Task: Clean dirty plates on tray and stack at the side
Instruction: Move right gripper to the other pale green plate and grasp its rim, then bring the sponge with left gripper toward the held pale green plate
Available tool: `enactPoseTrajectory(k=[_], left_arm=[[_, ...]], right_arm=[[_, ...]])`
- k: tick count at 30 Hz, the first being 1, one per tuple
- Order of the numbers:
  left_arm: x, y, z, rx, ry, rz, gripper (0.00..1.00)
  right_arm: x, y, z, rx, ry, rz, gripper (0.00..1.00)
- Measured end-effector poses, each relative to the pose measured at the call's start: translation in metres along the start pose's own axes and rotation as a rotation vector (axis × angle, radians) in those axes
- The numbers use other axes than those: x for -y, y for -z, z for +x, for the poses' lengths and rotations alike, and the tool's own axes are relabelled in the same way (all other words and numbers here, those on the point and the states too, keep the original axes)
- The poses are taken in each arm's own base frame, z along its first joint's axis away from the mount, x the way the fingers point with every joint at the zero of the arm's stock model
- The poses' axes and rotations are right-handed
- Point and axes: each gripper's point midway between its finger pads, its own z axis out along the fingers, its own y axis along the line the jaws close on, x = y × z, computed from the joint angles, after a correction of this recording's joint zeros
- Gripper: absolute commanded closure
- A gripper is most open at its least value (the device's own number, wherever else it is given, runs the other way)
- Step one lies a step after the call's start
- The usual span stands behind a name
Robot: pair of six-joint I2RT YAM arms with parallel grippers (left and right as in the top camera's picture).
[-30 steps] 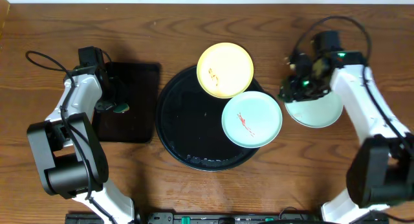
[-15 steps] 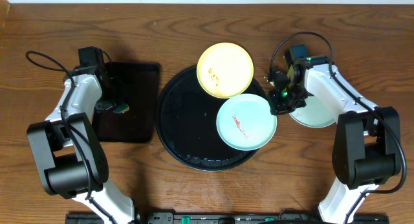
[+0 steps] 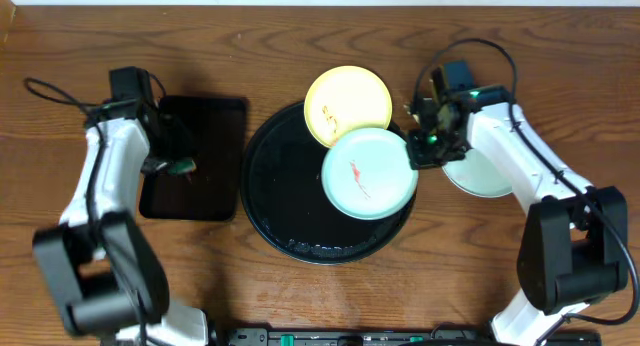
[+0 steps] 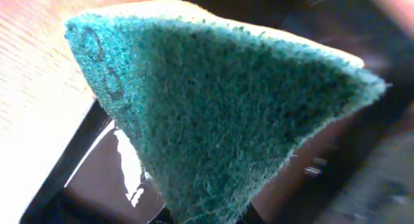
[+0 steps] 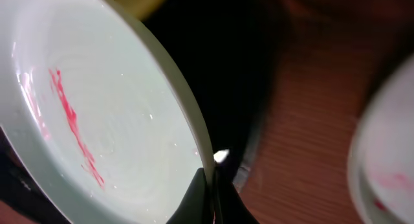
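Right gripper (image 3: 415, 149) is pinched shut on the rim of a mint plate (image 3: 368, 173), face up, reaching from the fingers out over the round black tray (image 3: 270, 201). The plate is round, so there is no long axis, but its red streak (image 5: 71, 120) runs crosswise to the direction away from the fingertips in the overhead view. Overhead, the plate's edge overlaps the yellow plate (image 3: 347, 106), which hangs over the tray's back rim. I cannot tell whether they touch. On the gripper's other side, a second mint plate (image 3: 490, 176) sits on the wooden table (image 3: 300, 36) under the arm, and only the wrist view catches its pink smear. Bare tray lies beyond the held plate. Left gripper (image 3: 172, 166) clamps a green scouring pad (image 4: 213, 120) above the rectangular tray (image 3: 210, 136).
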Motion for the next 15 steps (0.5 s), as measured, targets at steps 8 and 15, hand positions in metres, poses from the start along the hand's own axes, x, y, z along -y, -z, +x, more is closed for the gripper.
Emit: enactPoseTrajectory(k=[8,15], left_arm=[[0.036,0.037,0.010,0.035,-0.064,0.084,0.93],[0.073,0.032,0.042,-0.018,-0.093,0.100,0.92]], right_arm=[[-0.060,-0.018,-0.009,0.065,-0.055,0.005,0.99],[-0.083,-0.053,-0.003,0.034,-0.112,0.019,0.99]])
